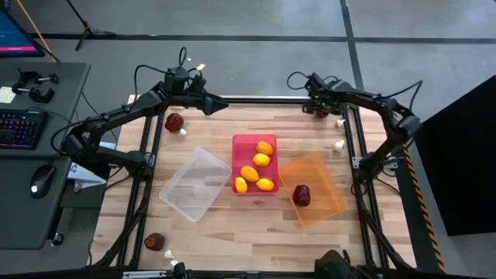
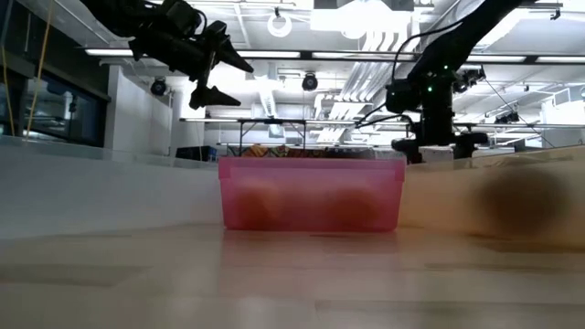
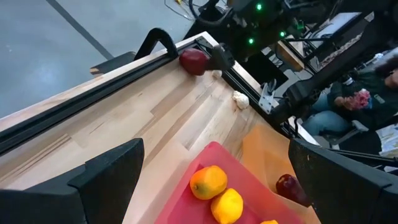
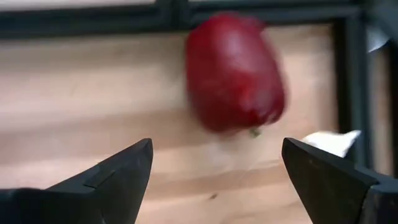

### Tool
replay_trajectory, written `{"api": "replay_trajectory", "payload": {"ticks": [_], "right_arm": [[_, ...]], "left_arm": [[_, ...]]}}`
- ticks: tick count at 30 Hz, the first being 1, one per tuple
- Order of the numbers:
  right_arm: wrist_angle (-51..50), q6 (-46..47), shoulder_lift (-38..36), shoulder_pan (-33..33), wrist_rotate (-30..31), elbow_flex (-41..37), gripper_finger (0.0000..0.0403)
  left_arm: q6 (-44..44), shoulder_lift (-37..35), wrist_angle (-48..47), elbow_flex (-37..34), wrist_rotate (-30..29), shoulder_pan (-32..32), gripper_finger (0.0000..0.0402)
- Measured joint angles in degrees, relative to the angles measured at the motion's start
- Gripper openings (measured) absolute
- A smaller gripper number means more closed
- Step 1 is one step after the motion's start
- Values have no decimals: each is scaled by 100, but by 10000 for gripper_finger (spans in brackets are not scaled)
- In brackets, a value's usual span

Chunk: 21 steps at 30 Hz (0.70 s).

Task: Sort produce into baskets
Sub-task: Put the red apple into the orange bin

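The right gripper hung with fingers spread just short of a dark red, rounded, glossy fruit lying on the wooden table at its far right corner, against the black frame rail. That fruit looked firm, fairly light and smooth enough to roll, so a hold across its widest middle seemed safest. The left gripper, also spread and empty, hovered near the far edge beyond the red-pink rectangular plastic bin holding yellow-orange lemon-like fruits. Only the right wrist view showed the fruit close; the high view hid it under the arm, yet showed the empty clear plastic bin
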Motion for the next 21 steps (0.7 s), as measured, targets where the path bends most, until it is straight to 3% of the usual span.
{"api": "replay_trajectory", "payload": {"ticks": [7, 11, 14, 21], "right_arm": [[287, -664, 9, -554, 138, 2, 346], [551, -841, 104, -825, -264, 4, 346], [741, -1114, 166, -901, -512, 4, 346], [819, -1291, 454, -977, -454, 9, 346]], "left_arm": [[-138, 0, 81, 0, -2, 0, 388], [-199, 0, 179, 0, -4, 0, 388], [-281, 0, 240, 0, -7, -1, 388], [-289, 0, 293, 0, -7, -2, 388]]}}
